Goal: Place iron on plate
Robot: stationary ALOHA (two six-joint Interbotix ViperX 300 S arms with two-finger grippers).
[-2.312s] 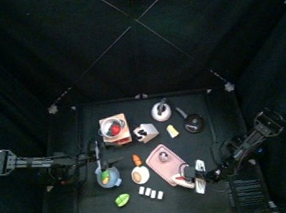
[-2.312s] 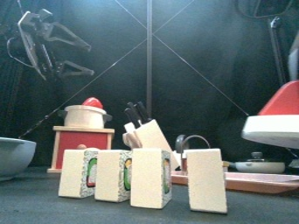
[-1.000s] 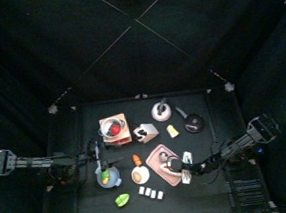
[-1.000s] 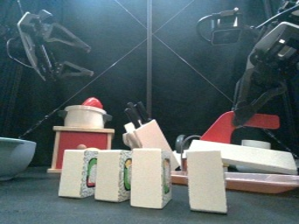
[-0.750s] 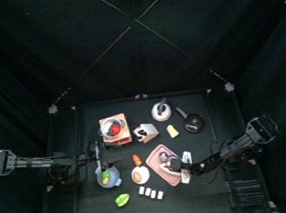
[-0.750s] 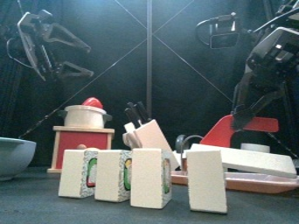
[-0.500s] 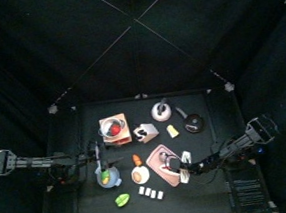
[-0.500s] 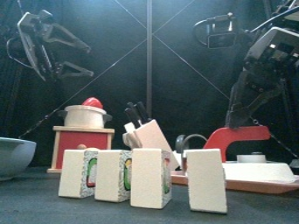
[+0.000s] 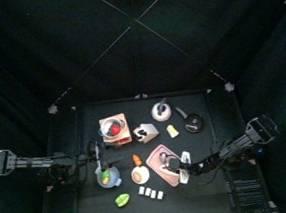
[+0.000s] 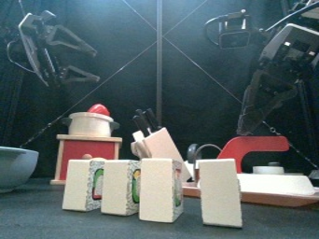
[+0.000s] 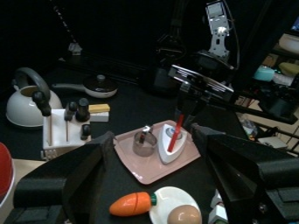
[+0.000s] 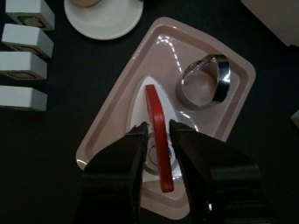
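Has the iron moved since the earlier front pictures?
Yes. In the front view the iron has come down from above the plate and now rests flat on it, with the right gripper at its red handle.

Iron [image 12: 156, 131]: white body with red handle; in the right wrist view the right gripper [image 12: 155, 147] covers its rear part.
Iron base: in the front view to the right of the white blocks [image 10: 218, 192].
Plate [image 10: 284, 197]: pale pink; cut off by the front view's right edge.
Left gripper [image 11: 146, 179]: jaw tips show in the middle of the left wrist view.
Top view: items on the table [image 9: 74, 124] small but can be told apart.
Grey bowl [image 10: 15, 166]: cut off at the front view's left edge.
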